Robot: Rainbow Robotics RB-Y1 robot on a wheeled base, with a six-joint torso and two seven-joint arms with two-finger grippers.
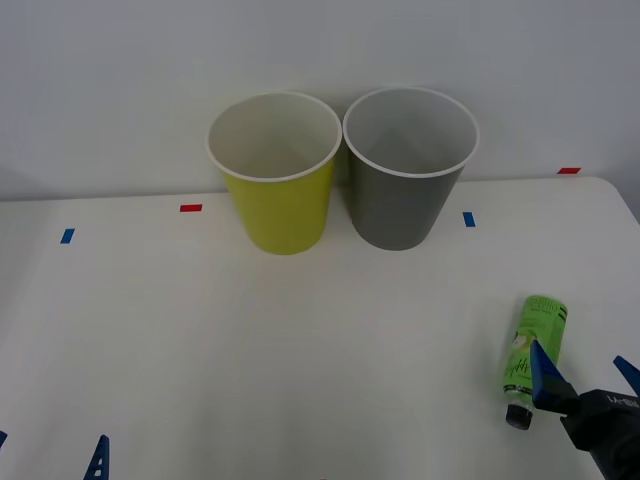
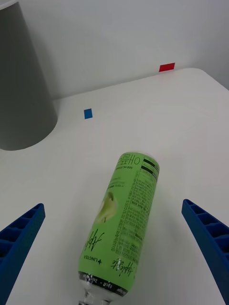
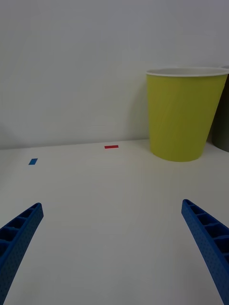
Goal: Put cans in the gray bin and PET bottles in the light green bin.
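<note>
A small PET bottle (image 1: 534, 345) with a bright green label lies on its side at the table's near right, black cap toward me; in the right wrist view the PET bottle (image 2: 121, 222) lies between the blue fingers. My right gripper (image 1: 585, 375) is open above the table near its cap end. The light green bin (image 1: 275, 172) and the gray bin (image 1: 409, 167) stand upright side by side at the back of the table, green on the left. My left gripper (image 1: 50, 448) stays open at the near left edge, far from the light green bin (image 3: 183, 114).
Small blue tape marks (image 1: 67, 236) and red tape marks (image 1: 190, 208) lie on the white table near the back wall. The table's right edge (image 1: 625, 205) runs close to the bottle. Bare tabletop stretches between the bins and the arms.
</note>
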